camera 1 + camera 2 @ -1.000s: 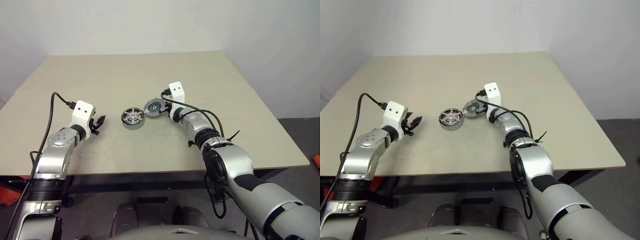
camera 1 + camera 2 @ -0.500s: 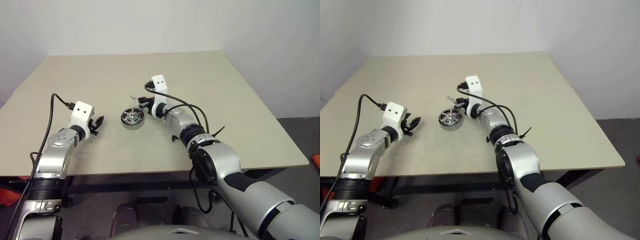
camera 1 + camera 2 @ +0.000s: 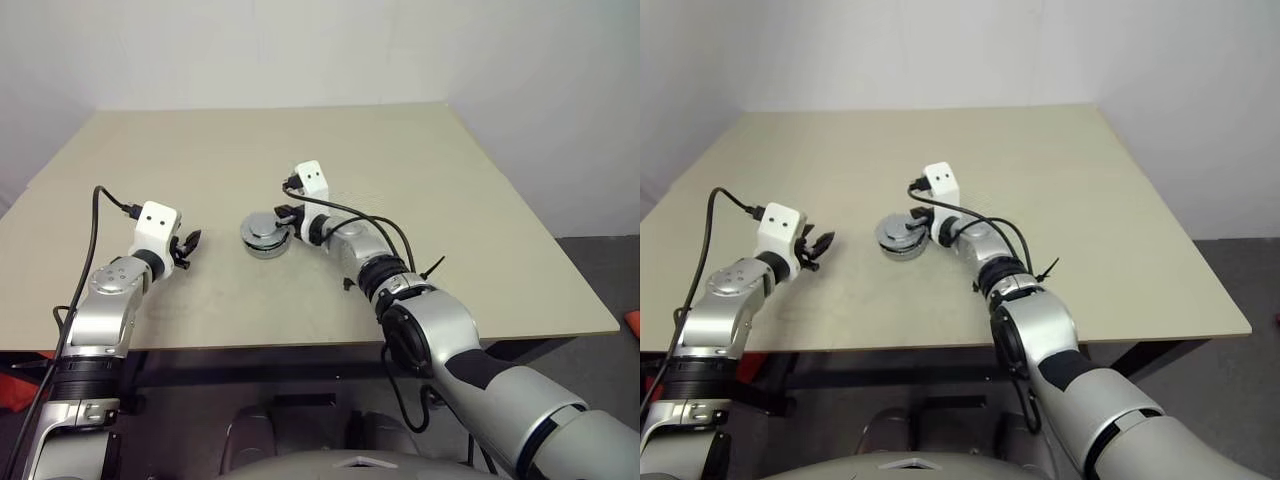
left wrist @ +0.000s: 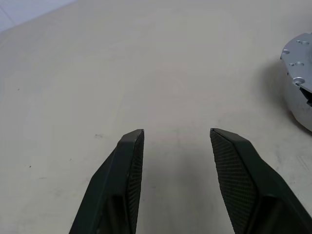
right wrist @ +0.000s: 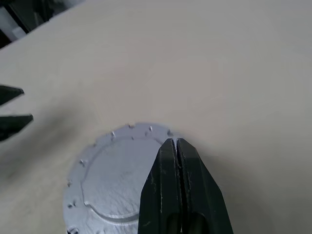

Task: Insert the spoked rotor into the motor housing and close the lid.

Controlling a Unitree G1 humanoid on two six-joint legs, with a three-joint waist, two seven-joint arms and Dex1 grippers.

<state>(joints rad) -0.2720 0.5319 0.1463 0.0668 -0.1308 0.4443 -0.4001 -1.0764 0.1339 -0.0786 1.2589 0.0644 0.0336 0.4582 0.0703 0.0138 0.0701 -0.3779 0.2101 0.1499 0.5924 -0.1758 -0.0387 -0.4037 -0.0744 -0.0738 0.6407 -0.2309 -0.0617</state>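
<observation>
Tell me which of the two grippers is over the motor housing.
The right gripper: its shut black fingers sit over the lid, which rests tilted on the motor housing. The left gripper stands open over bare table, off to the side.

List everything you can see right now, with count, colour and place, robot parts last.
table: one, beige, under everything.
motor housing: one, silver-grey, mid-table between the two arms.
lid: one, silver-grey disc with small holes round its edge, resting tilted on the housing, not yet closed.
cables: black, running along both arms.
left claw: one, black fingers apart, nothing between them, over bare table to the housing's left.
right claw: one, black fingers pressed together, tips over the lid's edge.
</observation>
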